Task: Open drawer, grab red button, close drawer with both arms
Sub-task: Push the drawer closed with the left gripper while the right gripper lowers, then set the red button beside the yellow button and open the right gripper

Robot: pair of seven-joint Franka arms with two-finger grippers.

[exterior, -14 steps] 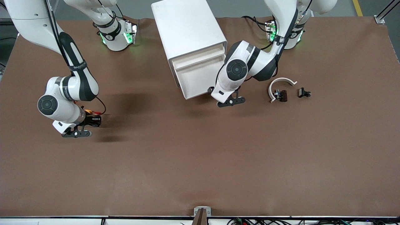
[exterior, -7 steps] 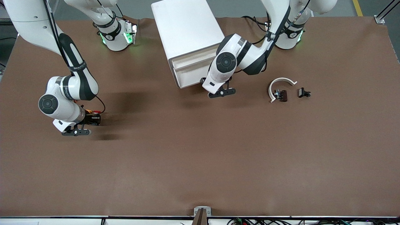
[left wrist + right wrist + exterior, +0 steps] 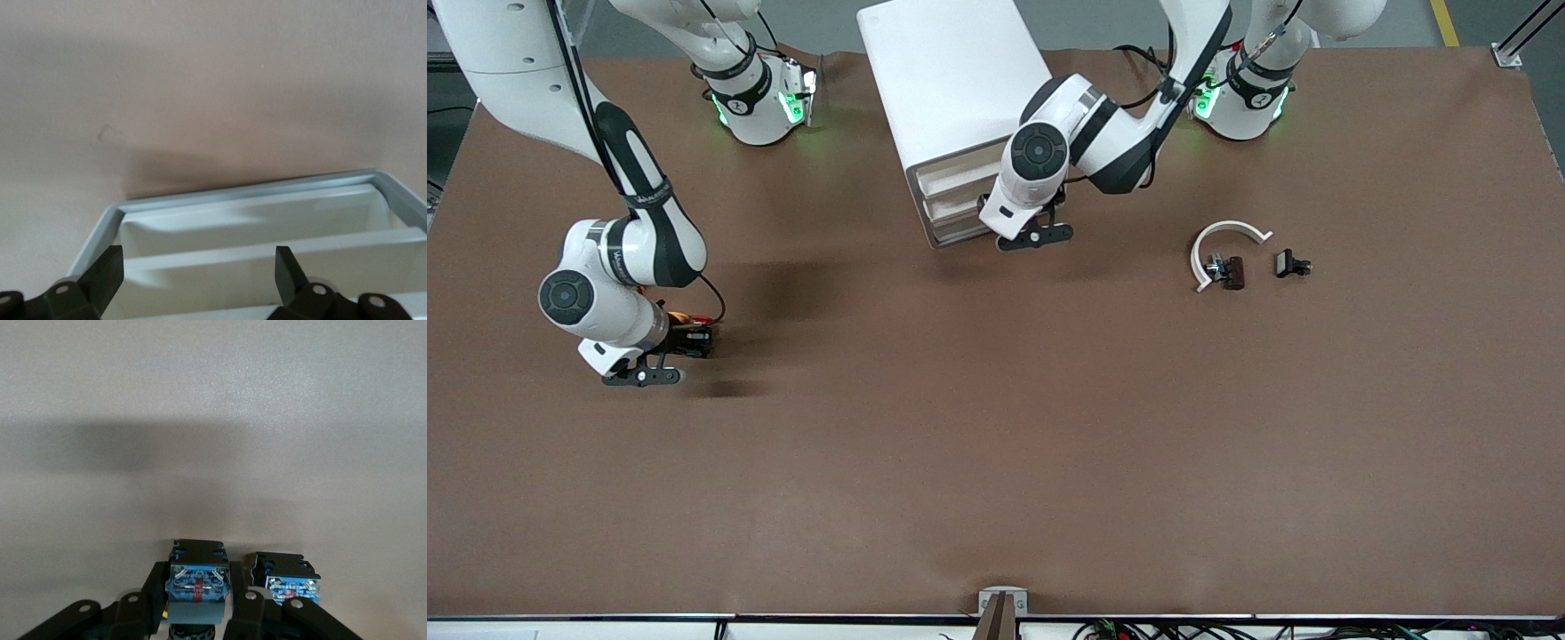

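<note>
Left gripper [image 3: 1024, 233] at the drawer [image 3: 951, 213] front of the white cabinet [image 3: 951, 80], fingers [image 3: 107, 273] spread. Right gripper [image 3: 660, 351] down at the table [image 3: 996, 444] toward the right arm's end, pinching the button [image 3: 197, 581]; a second black block [image 3: 288, 581] sits just beside it. White arc [image 3: 1223, 240] and black parts [image 3: 1291, 264] lie toward the left arm's end.

A robotics lab, by every sign: two white Franka arms [image 3: 618, 258] are mounted at the edge of a table [image 3: 996, 427] covered in plain brown sheeting; green status lights glow at the arm bases [image 3: 760, 102]; cables [image 3: 1227, 629] run along the table's front edge, where a small metal bracket [image 3: 1002, 600] sits; grey floor with a strip of yellow marking tape [image 3: 1445, 22] shows past the table.
</note>
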